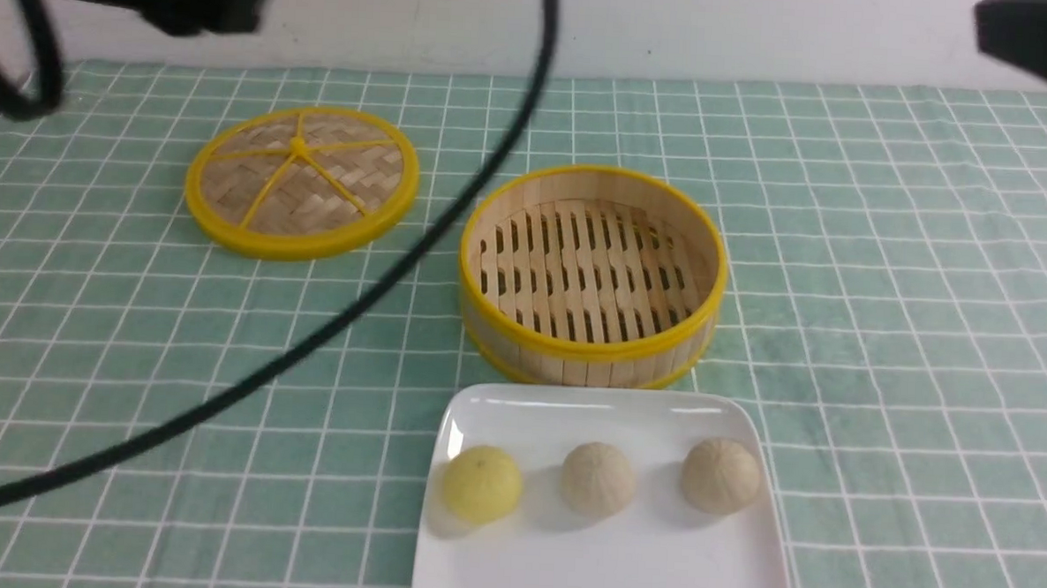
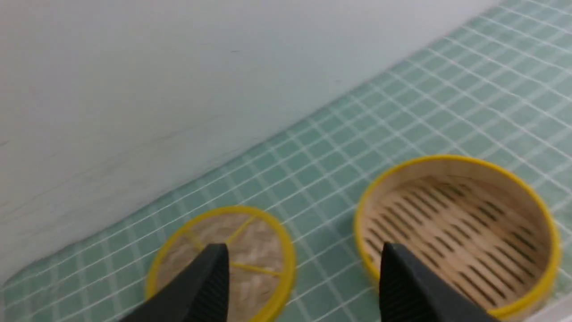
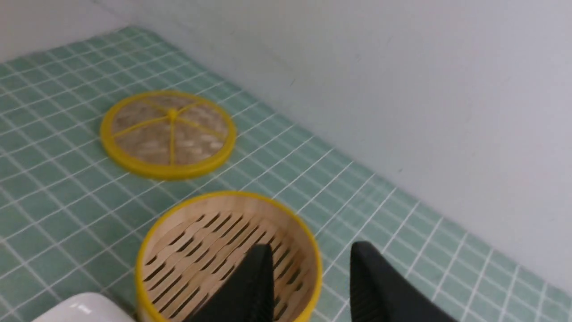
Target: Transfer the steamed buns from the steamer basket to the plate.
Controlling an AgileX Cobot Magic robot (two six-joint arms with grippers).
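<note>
All three steamed buns (image 1: 597, 480) are seen in a row on the plate (image 1: 599, 580) (the yellow one at the 9 o'clock end), which is set at 6 o'clock of the steamer basket (image 1: 586, 367). The lid (image 1: 301, 183) is laid flat at 10 o'clock of the basket on the checked surface (image 1: 885, 301). A black cable (image 1: 383, 279) is slung across the front view, between lid and basket. The left pincer (image 2: 304, 255) and right pincer (image 3: 313, 250) are both released, with nothing gripped.
</note>
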